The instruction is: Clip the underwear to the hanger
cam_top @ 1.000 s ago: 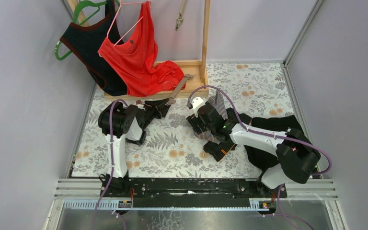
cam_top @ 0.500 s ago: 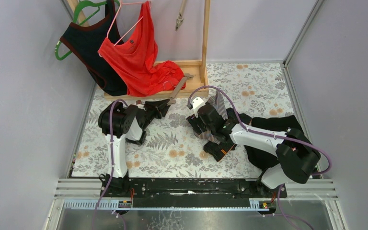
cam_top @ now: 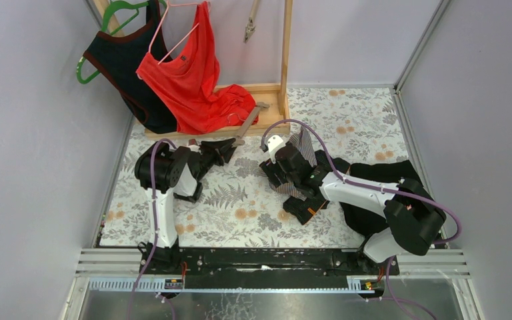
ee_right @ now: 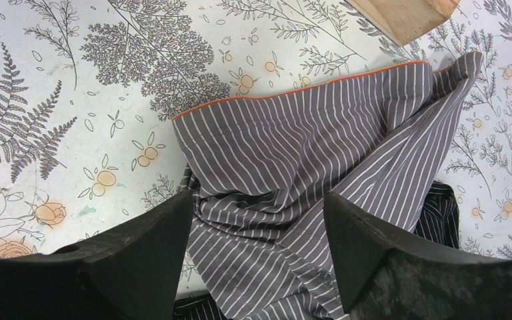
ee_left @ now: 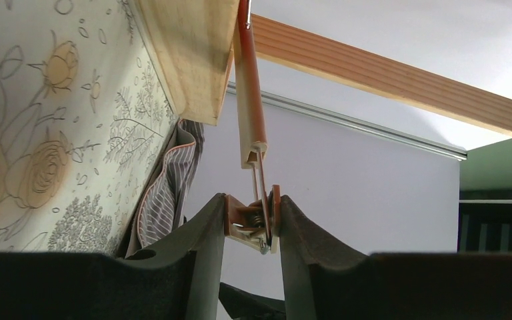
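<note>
The hanger is a wooden bar with a spring clip, leaning off the rack's base. In the left wrist view the bar runs down to the clip. My left gripper is shut on that clip, with a finger pressing each side. The underwear is grey with white stripes and an orange hem. It lies crumpled on the floral table, and shows in the top view too. My right gripper hangs open just above the cloth, its fingers astride a fold.
A wooden rack stands at the back, its base close to the underwear. On it hang a red top and a dark top. A black garment lies at the right under my right arm.
The left arm has shifted very slightly to the left while its gripper stays at the clip. The right arm has held still.
</note>
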